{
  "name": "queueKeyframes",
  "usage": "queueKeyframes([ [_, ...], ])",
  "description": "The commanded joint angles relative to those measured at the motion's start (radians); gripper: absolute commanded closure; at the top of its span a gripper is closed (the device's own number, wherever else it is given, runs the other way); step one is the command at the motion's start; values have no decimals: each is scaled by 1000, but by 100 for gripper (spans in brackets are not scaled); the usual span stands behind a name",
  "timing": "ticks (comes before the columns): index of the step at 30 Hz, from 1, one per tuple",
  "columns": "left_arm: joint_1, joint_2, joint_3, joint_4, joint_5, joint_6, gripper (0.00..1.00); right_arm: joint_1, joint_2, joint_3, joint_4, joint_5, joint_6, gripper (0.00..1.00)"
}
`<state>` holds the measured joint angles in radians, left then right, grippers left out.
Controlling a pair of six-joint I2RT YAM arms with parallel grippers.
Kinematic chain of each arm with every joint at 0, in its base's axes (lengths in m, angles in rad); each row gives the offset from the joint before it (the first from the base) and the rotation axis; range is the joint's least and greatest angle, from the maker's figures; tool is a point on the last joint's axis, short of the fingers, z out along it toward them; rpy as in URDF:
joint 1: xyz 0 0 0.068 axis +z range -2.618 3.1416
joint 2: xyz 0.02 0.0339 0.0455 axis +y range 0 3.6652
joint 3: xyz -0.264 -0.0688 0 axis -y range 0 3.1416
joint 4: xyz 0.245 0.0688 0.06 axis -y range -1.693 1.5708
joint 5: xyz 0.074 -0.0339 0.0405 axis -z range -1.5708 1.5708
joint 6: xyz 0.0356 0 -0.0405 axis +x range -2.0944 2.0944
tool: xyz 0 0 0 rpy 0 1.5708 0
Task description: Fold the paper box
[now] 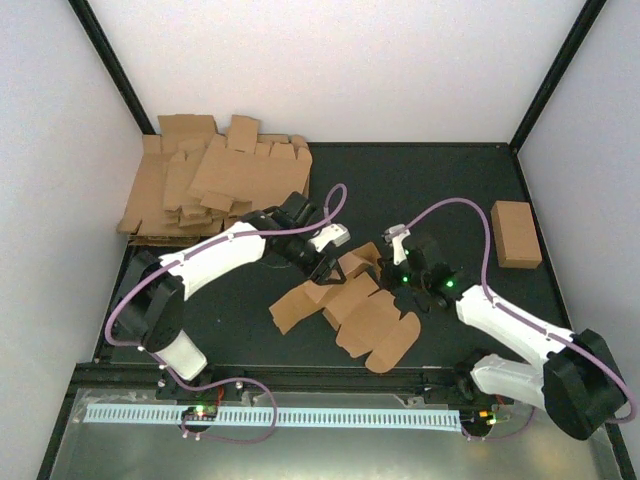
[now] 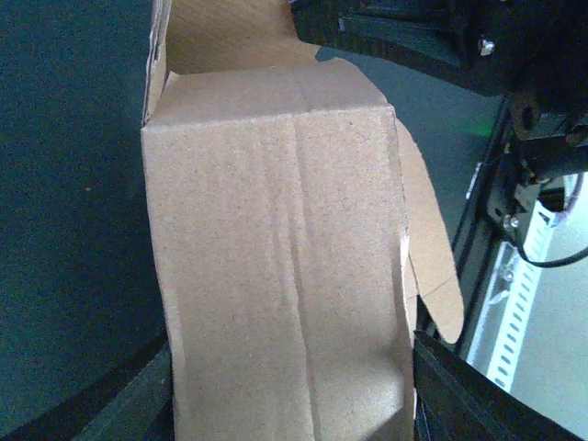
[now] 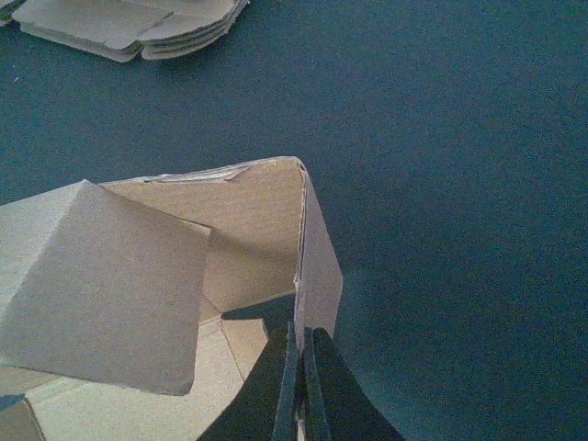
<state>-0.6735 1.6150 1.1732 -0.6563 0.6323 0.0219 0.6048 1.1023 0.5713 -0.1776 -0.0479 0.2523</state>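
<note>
The paper box (image 1: 365, 318) is held up partly folded above the middle of the black table, with its rounded flaps spread toward the near edge. My left gripper (image 1: 322, 265) is around its middle part. In the left wrist view a creased panel of the box (image 2: 276, 239) spans from one finger (image 2: 138, 404) to the other, touching both. My right gripper (image 1: 388, 262) is at the far right end. It (image 3: 301, 358) is shut on a thin upright wall of the box (image 3: 317, 266), and a raised flap (image 3: 110, 285) stands to its left.
A thick heap of flat brown blanks (image 1: 215, 180) fills the far left corner; its edge (image 3: 129, 23) shows in the right wrist view. A smooth brown cardboard brick (image 1: 516, 234) lies at the right. A white slotted rail (image 1: 280, 415) runs along the near edge. Walls close three sides.
</note>
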Motion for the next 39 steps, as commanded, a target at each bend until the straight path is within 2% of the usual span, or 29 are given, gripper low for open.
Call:
queueKeyframes([
  [1,-1,-44,1,24,-54,-11,47,7,37,22,108,21,2,98],
  [7,4,-66,46,-26,-239,10,46,6,133,99,161,9,0,98],
  [13,3,-126,37,1,-444,16,20,6,265,204,192,33,-15,98],
  [15,1,-152,16,22,-501,17,16,6,302,233,190,46,-17,98],
  [19,-22,-193,-22,57,-613,30,14,7,358,285,173,62,-19,98],
  [25,-89,-159,-38,96,-881,47,16,4,402,319,172,48,-41,98],
  [30,-128,-179,-62,162,-954,64,18,5,446,359,128,47,-36,98],
  [36,-166,-153,-72,214,-1031,133,33,4,459,366,129,27,-32,98],
  [39,-198,-89,-38,189,-1111,137,47,4,474,381,108,18,-32,98],
])
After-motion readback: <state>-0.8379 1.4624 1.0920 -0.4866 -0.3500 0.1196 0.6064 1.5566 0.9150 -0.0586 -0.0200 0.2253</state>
